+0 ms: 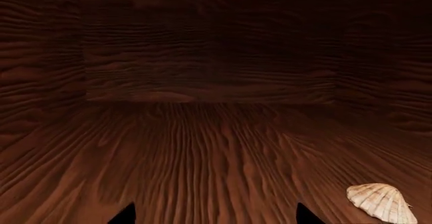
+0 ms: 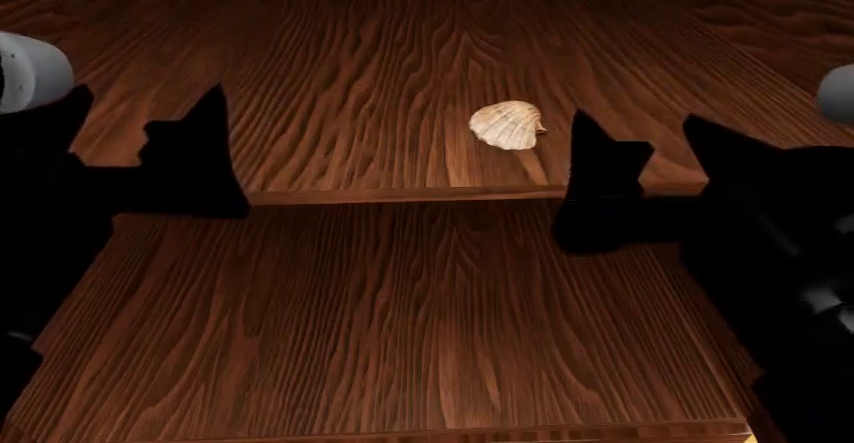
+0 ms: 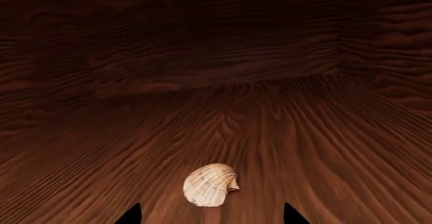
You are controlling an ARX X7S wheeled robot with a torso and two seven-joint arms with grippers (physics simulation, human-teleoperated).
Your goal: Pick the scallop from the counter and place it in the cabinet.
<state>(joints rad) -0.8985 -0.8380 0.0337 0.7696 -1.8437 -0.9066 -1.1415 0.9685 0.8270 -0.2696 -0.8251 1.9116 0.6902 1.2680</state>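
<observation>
The cream, ribbed scallop (image 2: 507,125) lies free on a plank shelf of the dark reddish-brown cabinet (image 2: 360,73), near the shelf's front edge. My right gripper (image 2: 638,131) is open and empty, just right of the shell and apart from it. In the right wrist view the scallop (image 3: 210,184) lies just ahead of the spread fingertips of that gripper (image 3: 210,217). My left gripper (image 2: 147,103) is open and empty at the shelf's left. In the left wrist view the gripper (image 1: 216,215) is open with the scallop (image 1: 381,202) off to one side. The counter is out of view.
A second, lower shelf (image 2: 400,313) juts out toward me below the first. The cabinet's back wall (image 3: 202,47) and side walls (image 1: 34,57) close in the shelf space around both grippers.
</observation>
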